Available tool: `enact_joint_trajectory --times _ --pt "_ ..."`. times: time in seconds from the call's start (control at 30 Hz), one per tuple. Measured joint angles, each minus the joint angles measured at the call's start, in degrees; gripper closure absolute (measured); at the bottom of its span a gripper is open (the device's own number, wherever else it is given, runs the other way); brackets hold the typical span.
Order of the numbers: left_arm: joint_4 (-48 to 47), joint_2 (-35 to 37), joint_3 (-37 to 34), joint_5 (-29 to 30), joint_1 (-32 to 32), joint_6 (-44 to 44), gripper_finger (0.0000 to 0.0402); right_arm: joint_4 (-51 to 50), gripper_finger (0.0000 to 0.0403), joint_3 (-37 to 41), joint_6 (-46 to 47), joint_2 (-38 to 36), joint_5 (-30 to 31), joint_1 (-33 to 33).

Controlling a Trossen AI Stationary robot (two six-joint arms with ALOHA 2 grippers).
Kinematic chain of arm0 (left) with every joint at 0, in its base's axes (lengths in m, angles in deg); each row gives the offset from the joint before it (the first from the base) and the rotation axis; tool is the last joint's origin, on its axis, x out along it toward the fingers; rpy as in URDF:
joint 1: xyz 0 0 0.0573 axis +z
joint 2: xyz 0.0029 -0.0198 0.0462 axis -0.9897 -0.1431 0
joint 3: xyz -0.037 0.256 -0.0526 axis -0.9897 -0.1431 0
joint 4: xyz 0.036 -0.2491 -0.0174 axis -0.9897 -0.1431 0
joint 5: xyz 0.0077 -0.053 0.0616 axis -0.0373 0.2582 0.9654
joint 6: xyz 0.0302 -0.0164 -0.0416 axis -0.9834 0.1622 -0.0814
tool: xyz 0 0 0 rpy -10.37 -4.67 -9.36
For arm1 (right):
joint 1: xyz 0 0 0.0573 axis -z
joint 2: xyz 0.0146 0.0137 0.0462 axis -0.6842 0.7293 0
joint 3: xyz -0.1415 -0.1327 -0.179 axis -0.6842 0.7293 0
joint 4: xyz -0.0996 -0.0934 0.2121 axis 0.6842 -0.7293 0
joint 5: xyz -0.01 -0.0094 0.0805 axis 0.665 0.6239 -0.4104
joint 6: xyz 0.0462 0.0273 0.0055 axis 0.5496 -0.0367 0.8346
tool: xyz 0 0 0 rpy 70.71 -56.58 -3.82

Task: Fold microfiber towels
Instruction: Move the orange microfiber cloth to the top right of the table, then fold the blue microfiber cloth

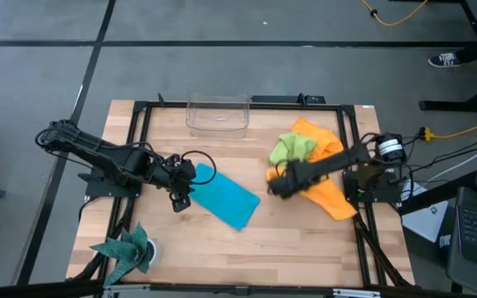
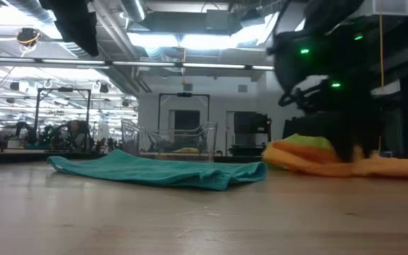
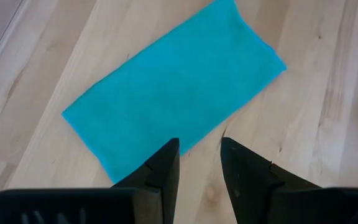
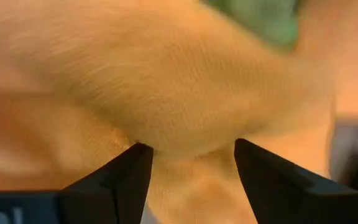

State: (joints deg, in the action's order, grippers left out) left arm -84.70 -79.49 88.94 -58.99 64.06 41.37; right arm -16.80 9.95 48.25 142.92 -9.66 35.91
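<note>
The left gripper [image 1: 180,201] hovers just off the near-left end of the turquoise towel [image 1: 226,199], its two dark fingers [image 3: 164,168] parted with only bare wood between them, holding nothing. That towel lies flat on the wooden table [image 1: 305,248] as a folded rectangle, smooth and even in colour, its long axis running diagonally from beside the left gripper toward the table's front-right; in the low view it shows as a thin flat layer [image 2: 154,172]. To the right of the turquoise towel, the right gripper [image 1: 276,186] is down on the left edge of a rumpled heap, its fingers [image 4: 120,177] spread wide and pressed into plush orange towel [image 1: 330,194]; whether it has hold of the fabric cannot be told. A crumpled lime-green towel [image 1: 292,149] sits on top of the orange pile. Behind the turquoise towel stands a clear plastic bin [image 1: 219,114], and well to its front-left a dark teal spiky potted plant.
</note>
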Motion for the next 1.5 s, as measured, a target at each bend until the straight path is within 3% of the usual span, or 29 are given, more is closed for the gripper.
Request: enact_joint_trajectory --times 0.3,0.43,0.57,0.77,0.87,1.03,1.2,1.33,1.5 --pt "0.67 0.0 0.0 2.95 0.02 0.0 0.0291 13.6 0.0171 -0.24 -16.78 0.19 10.14 19.54" --pt "0.65 0.0 0.0 2.96 0.02 0.04 0.0291 13.21 0.0171 -1.38 -21.95 0.19 9.89 26.45" --pt "1.08 0.0 0.0 2.97 0.02 0.04 0.0291 12.53 0.0171 -4.13 -26.97 -0.81 7.54 28.21" --pt "5.13 -0.02 0.0 2.73 0.0 0.03 0.0291 12.68 0.0171 -9.19 -36.31 -5.74 9.8 23.71" --pt "9.92 -0.16 0.0 -0.71 -0.02 0.07 0.0291 13.06 0.0171 -11.04 -43.87 -8.48 9.75 19.78" --pt "21.0 -2.36 0.0 -7.69 -0.64 0.14 0.0291 13.9 0.0171 -12.12 -52.05 -12.1 1.49 12.88" --pt "30.84 -7.71 0.0 -7.83 -3.1 0.07 0.0291 13.8 0.0171 -12.12 -58.15 -12.99 -8.84 6.24" --pt "36.85 -13.41 0.0 -6.75 -5.6 0.53 0.0291 14.29 0.0171 -12.12 -62.7 -11.79 -9.78 1.11" --pt "45.12 -20.96 0.0 -3.17 -8.85 7.22 0.0292 15.59 0.0171 -12.1 -75.4 -9.56 -9.69 -4.44"
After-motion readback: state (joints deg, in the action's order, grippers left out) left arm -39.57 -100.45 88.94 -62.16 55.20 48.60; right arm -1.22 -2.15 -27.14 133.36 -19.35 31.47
